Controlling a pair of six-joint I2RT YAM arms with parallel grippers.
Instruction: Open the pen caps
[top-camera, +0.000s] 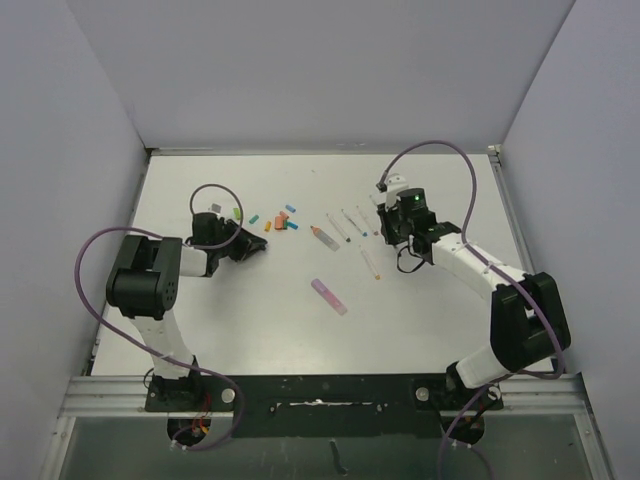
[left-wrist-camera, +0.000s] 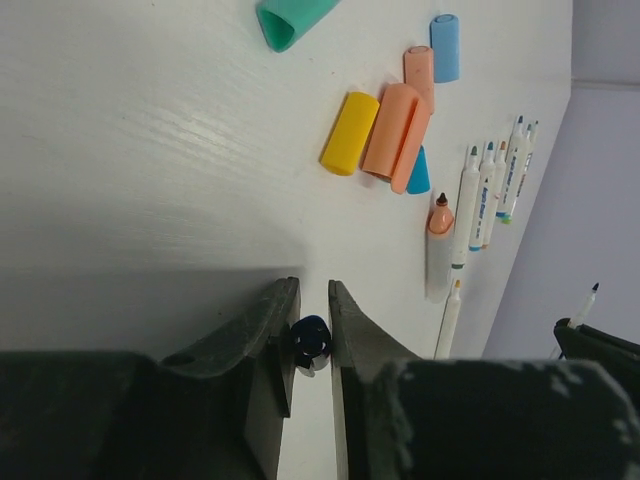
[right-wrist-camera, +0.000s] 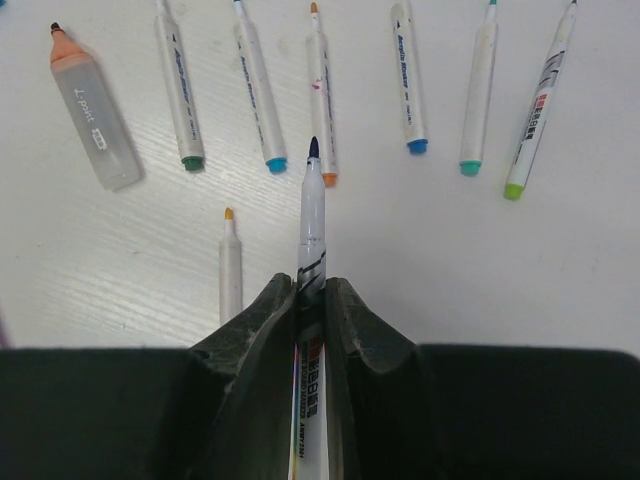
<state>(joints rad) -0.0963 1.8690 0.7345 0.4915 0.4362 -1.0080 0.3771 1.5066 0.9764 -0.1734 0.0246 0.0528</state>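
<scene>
Pen caps (left-wrist-camera: 350, 132): the left gripper (left-wrist-camera: 310, 292) is closed on one, the dark blue cap (left-wrist-camera: 311, 338), pinched between its jaws. Ahead of it we count eight loose on the table (top-camera: 250, 320): two green, two blue, yellow, teal and two orange, bunched and partly touching.

Right gripper (right-wrist-camera: 312, 285) is clamped on an uncapped dark-tipped pen (right-wrist-camera: 312, 200). A short yellow-tipped pen (right-wrist-camera: 231, 265) lies just beside its jaws. Beyond, in a row, are six thin pens (right-wrist-camera: 258, 90) plus one fat orange-tipped marker (right-wrist-camera: 93, 120). One pink marker (top-camera: 328, 296) lies alone mid-table.

We see open tabletop between the arm bases and the pens. Walls (top-camera: 300, 70) close the left, right and far edges.

Barrel print is too small to read.
</scene>
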